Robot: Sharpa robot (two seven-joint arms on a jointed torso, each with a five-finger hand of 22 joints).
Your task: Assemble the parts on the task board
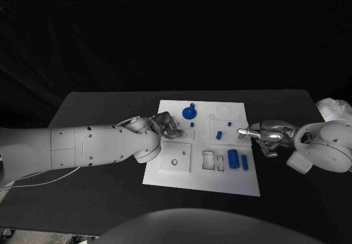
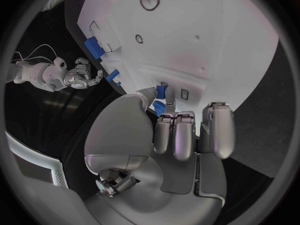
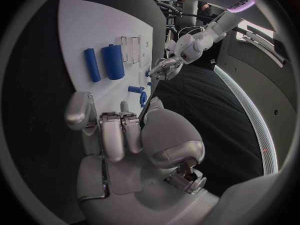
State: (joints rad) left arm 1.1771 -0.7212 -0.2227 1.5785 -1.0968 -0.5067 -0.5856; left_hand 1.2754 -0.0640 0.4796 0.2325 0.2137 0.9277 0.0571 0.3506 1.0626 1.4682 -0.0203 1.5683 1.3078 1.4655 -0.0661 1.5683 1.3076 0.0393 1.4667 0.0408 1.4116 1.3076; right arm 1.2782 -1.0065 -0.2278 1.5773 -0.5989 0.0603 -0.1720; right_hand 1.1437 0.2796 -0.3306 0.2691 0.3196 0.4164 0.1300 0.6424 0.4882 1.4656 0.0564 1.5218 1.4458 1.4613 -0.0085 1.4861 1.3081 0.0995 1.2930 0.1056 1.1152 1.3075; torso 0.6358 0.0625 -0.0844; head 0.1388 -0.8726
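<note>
The black surface [image 1: 103, 193] carried the white task board [image 1: 187, 175] at its middle. My left arm reached across the board's left side, and my left hand [image 1: 167, 126] hovered over the board's upper left part, fingers curled in; I could not tell whether it gripped anything. My right hand [image 1: 265, 136] sat at the board's right edge, fingers bent and apart, with nothing in it. On the board near that edge lay a thick blue cylinder [image 1: 232, 158] with a thinner blue rod [image 1: 244, 162] just beside it. A round blue knob [image 1: 189, 112] stood near the board's top, and a small blue peg [image 1: 219, 134] lay toward its centre.
</note>
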